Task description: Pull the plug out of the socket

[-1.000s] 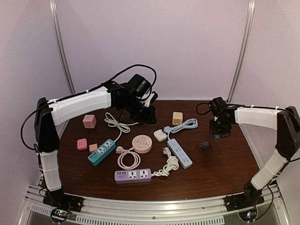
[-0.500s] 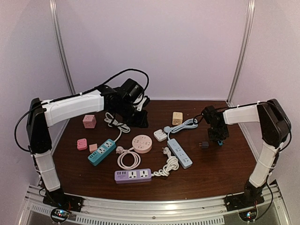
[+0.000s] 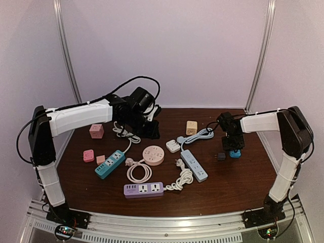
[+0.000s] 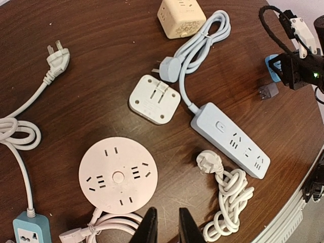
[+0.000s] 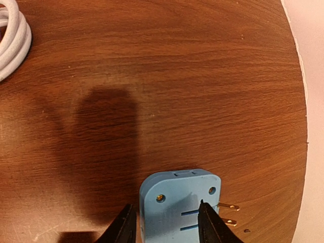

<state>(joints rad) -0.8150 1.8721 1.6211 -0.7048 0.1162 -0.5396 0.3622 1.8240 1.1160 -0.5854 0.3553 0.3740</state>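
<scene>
Right hand point(image 5: 166, 212): just opened around blue plastic socket block point(image 5: 179, 197), on brown wooden table point(image 5: 152, 76).
Small dark plug point(image 3: 219, 156): free, just beside the block; task looks done.
Left hand point(image 4: 167, 228): nearly closed, empty.

The left arm point(image 3: 83, 115) reaches far and to the right with its elbow raised. The left tool point(image 4: 167, 212) points down, fingers nearly closed on nothing. The right arm point(image 3: 263, 122) stretches leftward, and the right tool point(image 5: 166, 205) aims down at a slant, fingers parted.
</scene>
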